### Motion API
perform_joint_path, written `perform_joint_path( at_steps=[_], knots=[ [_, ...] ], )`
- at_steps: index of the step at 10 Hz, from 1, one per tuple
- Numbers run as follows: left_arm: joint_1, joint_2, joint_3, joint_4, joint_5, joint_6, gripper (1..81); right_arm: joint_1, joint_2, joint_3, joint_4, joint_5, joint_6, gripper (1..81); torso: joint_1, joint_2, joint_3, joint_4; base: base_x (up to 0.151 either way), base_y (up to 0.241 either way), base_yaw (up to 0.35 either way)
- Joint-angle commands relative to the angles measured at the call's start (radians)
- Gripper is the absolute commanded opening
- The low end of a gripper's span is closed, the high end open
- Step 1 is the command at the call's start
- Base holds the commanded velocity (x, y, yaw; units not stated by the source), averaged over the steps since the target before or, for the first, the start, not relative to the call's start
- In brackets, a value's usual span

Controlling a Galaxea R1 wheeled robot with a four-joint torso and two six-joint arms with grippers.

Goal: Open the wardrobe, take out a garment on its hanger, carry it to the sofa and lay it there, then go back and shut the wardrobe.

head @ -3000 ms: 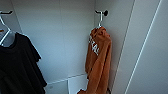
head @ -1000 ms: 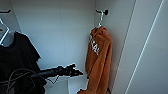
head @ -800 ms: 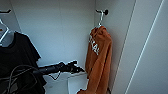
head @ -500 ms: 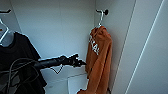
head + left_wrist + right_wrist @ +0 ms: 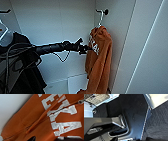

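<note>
Reaching from the left edge of the head view toward centre frame, the left arm [image 5: 52, 48] extends horizontally into the open wardrobe [image 5: 75, 22], its left gripper [image 5: 85, 48] now just beside, possibly touching, the chest of the garment [image 5: 98, 62]. Three seconds earlier no arm was in the frame; one second earlier the gripper tip lay just left of the orange fabric, and it has closed that gap in steps since. Whether the jaws are wide, narrow or holding cloth cannot be told from these pictures.

The garment hangs at right of centre, its top at upper right of the frame, draped on the hanger [image 5: 100, 18], whose hook sits over a dark peg [image 5: 105, 11] on the wardrobe's inner side wall. Its position matches the earlier frames. White block lettering [image 5: 94, 47] runs down its front. In the left wrist view the orange garment [image 5: 37, 119] appears very close, with the white letters [image 5: 65, 126] and a drawcord [image 5: 43, 116] crossing it.

A black garment [image 5: 22, 70] hangs at lower left of the head view, unchanged. The right wrist view shows the robot's dark base [image 5: 134, 112] and dark carpet [image 5: 157, 122] at right of the frame.
</note>
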Motion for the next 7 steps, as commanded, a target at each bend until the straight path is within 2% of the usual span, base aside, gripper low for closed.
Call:
perform_joint_path(
  at_steps=[1, 4, 7],
  knots=[
    [-0.256, -0.02, -0.011, -0.119, -0.079, -0.056, 81.1, 0.034, -0.002, -0.006, 0.002, -0.059, 0.001, 81.1, 0.0, 0.0, 0.0, 0.0, 0.0, 0.0, 0.0],
    [-0.351, -0.03, -0.043, -0.217, -0.081, -0.068, 81.1, 0.036, 0.004, -0.006, 0.0, -0.062, -0.001, 81.1, 0.0, 0.0, 0.0, 0.0, 0.0, 0.0, 0.0],
    [-0.415, -0.024, -0.08, -0.34, -0.131, -0.073, 81.1, 0.03, 0.007, -0.006, 0.0, -0.062, -0.001, 81.1, 0.0, 0.0, 0.0, 0.0, 0.0, 0.0, 0.0]
  ],
)
